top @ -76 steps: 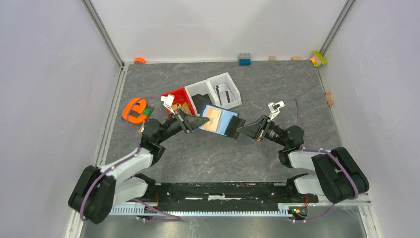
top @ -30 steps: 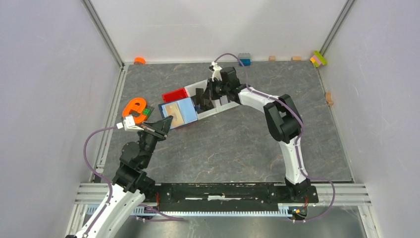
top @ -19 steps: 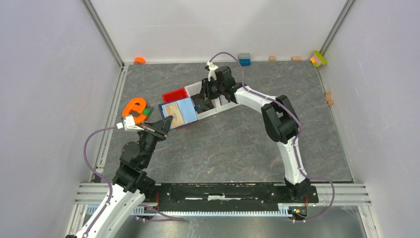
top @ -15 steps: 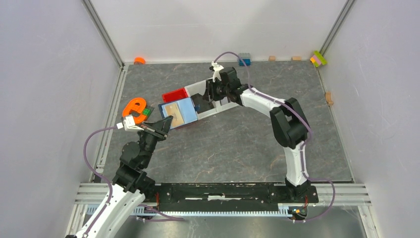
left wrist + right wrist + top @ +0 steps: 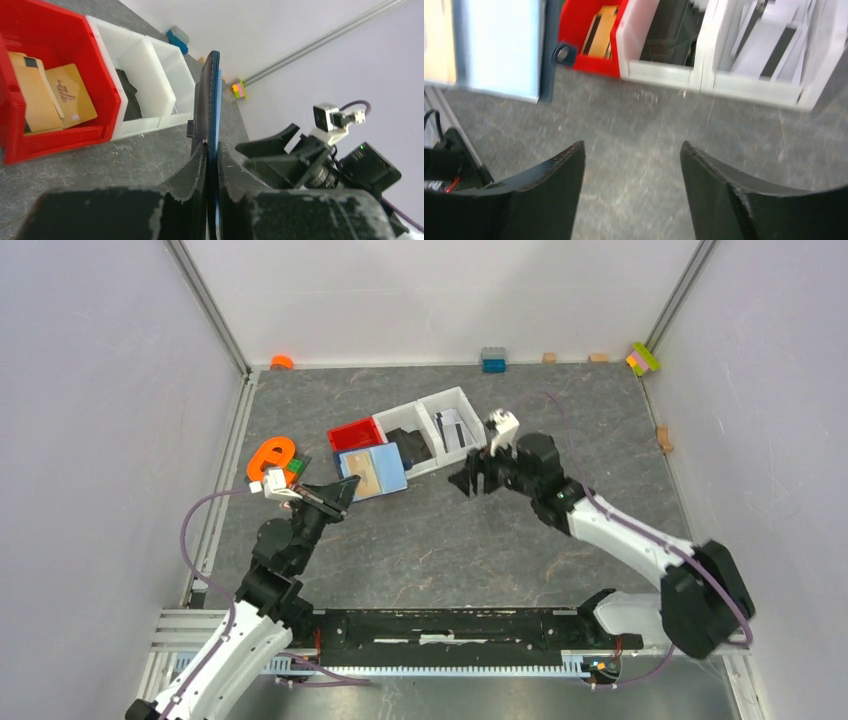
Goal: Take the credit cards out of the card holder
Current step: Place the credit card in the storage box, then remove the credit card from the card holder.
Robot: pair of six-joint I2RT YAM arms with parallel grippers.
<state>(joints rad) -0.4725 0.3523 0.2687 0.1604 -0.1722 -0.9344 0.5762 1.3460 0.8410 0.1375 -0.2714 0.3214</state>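
Toward the left edge of the desk (image 5: 560,420), your left tool (image 5: 211,150) is clamped tight on the card holder (image 5: 390,470), gripping it by its near edge. Your left wrist view shows the holder edge-on, pinched between both fingers. From above you see the holder spread open, its light blue inside facing up and a tan piece (image 5: 366,472) showing on it. Its far edge overlaps the near part of the red bin (image 5: 345,427) in this view; the holder is held well above the desk. To the right of the red bin stands the white bin (image 5: 455,392) with two compartments. The left one holds a black item (image 5: 408,443), and the right one holds the credit cards (image 5: 452,428), light grey and dark, loosely piled. Your right tool (image 5: 632,150) hangs over bare desk near the middle, just on the near side of the white bin, with its fingers spread well apart and nothing between them. An orange thing (image 5: 270,455) lies near the left edge, beside your left arm
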